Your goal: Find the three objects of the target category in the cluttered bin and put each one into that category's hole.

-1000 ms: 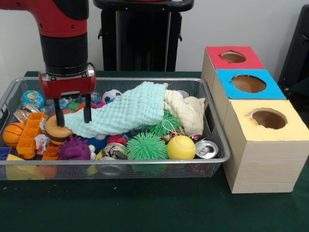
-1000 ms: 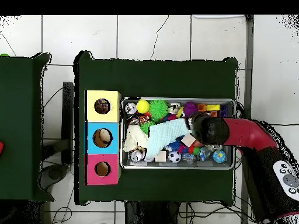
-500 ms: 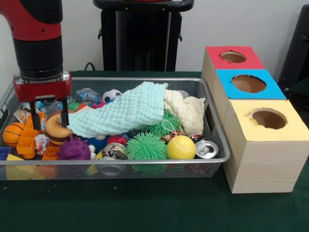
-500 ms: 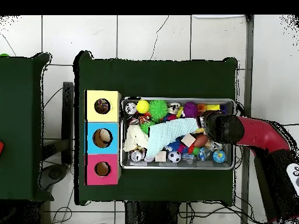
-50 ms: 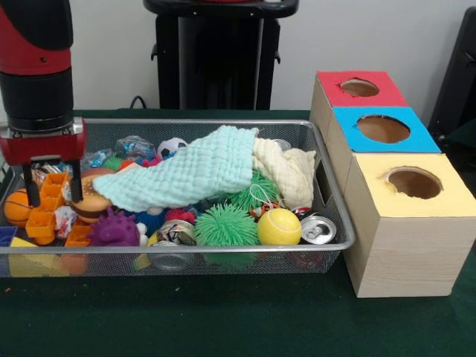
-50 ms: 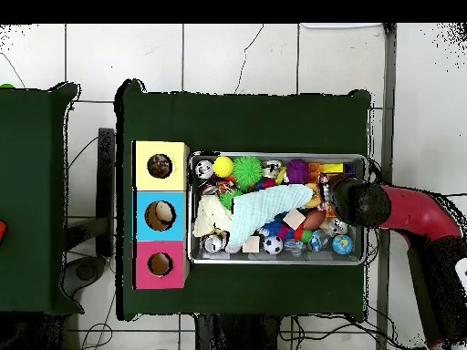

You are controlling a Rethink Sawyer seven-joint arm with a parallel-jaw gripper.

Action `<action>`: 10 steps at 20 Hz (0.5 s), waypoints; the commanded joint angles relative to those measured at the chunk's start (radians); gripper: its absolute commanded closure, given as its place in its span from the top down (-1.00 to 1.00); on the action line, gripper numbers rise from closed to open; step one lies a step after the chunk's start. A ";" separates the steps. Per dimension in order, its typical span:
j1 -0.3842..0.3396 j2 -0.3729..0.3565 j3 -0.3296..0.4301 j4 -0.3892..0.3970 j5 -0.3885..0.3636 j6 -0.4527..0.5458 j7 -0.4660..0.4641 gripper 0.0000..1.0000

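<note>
- The gripper (image 5: 51, 182) hangs over the far-left end of the wire bin (image 5: 223, 249), its two fingers spread apart and holding nothing.
- Directly beneath its tips lie the orange blocks (image 5: 46, 207); the basketball (image 5: 18, 207) sits just to their left, and the burger toy (image 5: 91, 199) just to their right.
- Which category is the target cannot be told; if balls, the basketball is nearest, round, with no long axis.
- The pale green cloth (image 5: 190, 171) runs lengthwise along the bin, covering its middle; the holed boxes (image 5: 387, 171) stand right against the bin's right end.
</note>
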 commanded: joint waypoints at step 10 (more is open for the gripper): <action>-0.056 0.139 0.044 0.097 -0.234 -0.154 -0.197 1.00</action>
